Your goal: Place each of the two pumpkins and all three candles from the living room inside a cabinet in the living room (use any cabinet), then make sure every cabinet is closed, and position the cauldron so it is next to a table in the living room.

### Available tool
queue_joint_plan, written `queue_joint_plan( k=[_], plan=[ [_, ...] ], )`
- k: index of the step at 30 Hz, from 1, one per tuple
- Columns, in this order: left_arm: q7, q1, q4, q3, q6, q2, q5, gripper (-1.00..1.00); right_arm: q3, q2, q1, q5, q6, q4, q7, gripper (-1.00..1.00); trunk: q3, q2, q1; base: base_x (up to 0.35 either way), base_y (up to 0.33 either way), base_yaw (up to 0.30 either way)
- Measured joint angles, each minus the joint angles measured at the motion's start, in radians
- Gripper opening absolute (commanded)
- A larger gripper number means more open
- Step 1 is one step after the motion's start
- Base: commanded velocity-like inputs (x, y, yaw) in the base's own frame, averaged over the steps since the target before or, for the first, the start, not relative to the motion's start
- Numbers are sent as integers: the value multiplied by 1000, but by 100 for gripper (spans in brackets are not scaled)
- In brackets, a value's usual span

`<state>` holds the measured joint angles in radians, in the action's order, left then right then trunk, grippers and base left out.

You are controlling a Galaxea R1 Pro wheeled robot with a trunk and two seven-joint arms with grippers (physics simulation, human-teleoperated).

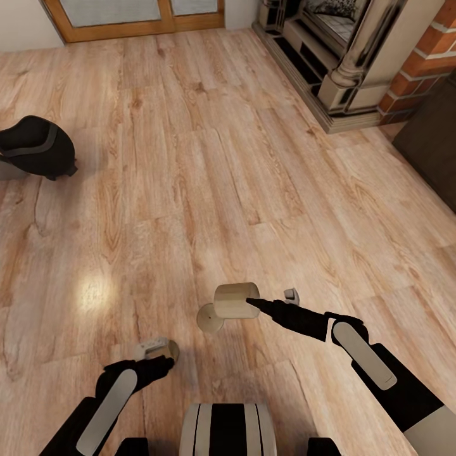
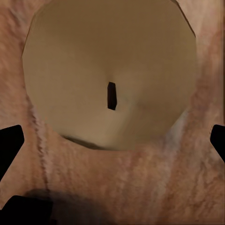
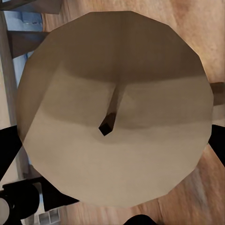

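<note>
The candle point(image 1: 235, 299) in the right gripper point(image 1: 269, 303) hides the far fingertip, and the candle's far end face cannot be seen in the head view. A second candle point(image 1: 209, 317) on the floor point(image 1: 190, 177) sits partly behind it. The left gripper point(image 1: 158, 350) covers most of a third candle point(image 1: 171, 348). The cauldron point(image 1: 35, 147) is cut by the picture's left edge, and the dark cabinet point(image 1: 434, 152) by the right edge.

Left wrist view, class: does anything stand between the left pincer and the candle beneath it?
Nothing visible does. In the left wrist view the candle stands upright on the bare wood floor, wick up, with the dark fingertips spread at either side and open air between. The right pincer already holds another candle.
</note>
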<state>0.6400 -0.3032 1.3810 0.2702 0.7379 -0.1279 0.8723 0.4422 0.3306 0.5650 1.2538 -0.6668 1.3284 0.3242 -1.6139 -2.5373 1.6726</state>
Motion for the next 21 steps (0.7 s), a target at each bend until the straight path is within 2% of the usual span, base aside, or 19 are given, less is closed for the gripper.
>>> queue_joint_plan(
  k=[8,12,21],
  plan=[
    [0,0,0,7,-16,6,-1,100,0,0,0,0,0,0,0,-100,0,0,0,0,0,0],
    [0,0,-10,21,-49,6,-2,100,0,0,0,-2,0,0,0,-100,-15,-1,2,0,0,0],
    [0,0,-17,27,-59,6,-1,100,0,0,0,0,0,0,0,-100,-15,-1,2,0,0,0]
  ],
)
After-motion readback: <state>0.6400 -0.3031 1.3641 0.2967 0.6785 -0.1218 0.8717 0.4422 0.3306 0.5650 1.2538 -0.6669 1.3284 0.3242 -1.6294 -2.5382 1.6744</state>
